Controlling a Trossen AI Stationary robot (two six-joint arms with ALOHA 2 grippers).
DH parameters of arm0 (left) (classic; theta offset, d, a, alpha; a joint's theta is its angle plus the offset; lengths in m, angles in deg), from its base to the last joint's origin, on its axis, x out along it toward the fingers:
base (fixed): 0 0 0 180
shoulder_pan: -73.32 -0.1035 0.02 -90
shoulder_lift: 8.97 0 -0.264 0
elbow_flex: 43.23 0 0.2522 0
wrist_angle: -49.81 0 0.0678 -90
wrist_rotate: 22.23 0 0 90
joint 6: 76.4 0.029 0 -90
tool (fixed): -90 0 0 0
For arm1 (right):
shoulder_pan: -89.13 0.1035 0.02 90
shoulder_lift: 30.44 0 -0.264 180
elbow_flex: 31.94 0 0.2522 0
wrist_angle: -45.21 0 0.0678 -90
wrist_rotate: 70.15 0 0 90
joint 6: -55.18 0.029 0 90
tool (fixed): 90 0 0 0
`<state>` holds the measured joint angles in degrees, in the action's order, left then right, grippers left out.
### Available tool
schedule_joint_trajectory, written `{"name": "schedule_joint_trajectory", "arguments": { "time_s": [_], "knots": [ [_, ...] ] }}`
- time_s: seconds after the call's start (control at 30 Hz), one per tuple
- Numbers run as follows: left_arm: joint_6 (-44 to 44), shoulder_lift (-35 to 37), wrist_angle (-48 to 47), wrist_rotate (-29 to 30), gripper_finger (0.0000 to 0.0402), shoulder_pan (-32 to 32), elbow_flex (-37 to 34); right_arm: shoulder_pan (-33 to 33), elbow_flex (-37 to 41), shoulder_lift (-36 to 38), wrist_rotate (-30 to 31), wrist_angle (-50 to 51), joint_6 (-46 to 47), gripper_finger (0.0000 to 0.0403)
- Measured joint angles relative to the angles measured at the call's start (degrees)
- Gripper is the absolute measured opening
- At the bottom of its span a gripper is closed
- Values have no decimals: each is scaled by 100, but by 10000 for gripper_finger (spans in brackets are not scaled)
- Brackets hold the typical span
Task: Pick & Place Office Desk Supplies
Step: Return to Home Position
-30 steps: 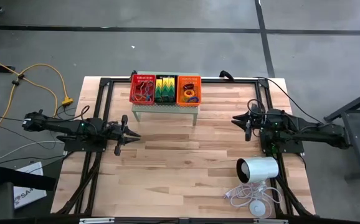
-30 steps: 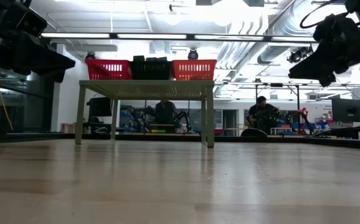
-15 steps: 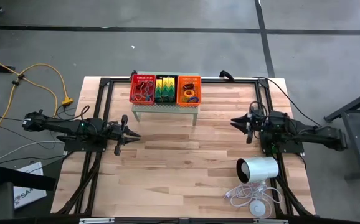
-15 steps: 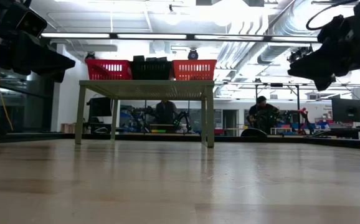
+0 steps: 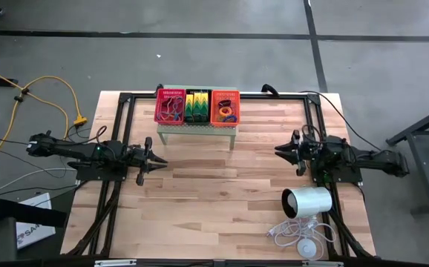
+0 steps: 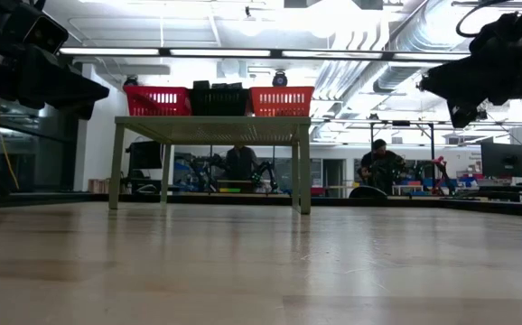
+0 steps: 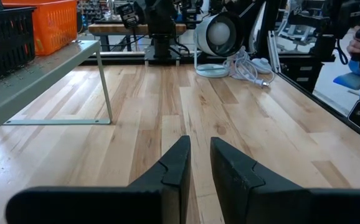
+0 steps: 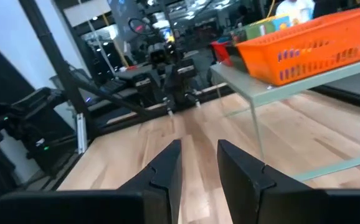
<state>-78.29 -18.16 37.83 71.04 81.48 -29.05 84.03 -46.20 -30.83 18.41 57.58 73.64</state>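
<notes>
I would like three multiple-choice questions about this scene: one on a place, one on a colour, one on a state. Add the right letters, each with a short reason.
1. Where do the three mesh trays stand?
A. On the bare table
B. On the pale green stand
C. On the floor

2. Which colour is the middle tray?
A. Red
B. Black
C. Orange

3. What do the left gripper and the right gripper hold?
A. A clip
B. A rubber band
C. Nothing

Answers:
1 B: the low view shows the row on top of the stand.
2 B: the black tray sits between the red tray and the orange tray.
3 C: in both wrist views the fingers are apart with nothing between them.
</notes>
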Motion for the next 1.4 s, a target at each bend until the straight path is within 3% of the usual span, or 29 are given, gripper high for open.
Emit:
{"name": "schedule_joint_trajectory", "arguments": {
  "time_s": [0.27,1.4],
  "knots": [
    [1,0,0,-2,57,0,0,392,2,-63,147,30,-10,90],
    [1,-2,0,-1,57,0,0,387,15,-305,92,65,-52,90]
  ]
}}
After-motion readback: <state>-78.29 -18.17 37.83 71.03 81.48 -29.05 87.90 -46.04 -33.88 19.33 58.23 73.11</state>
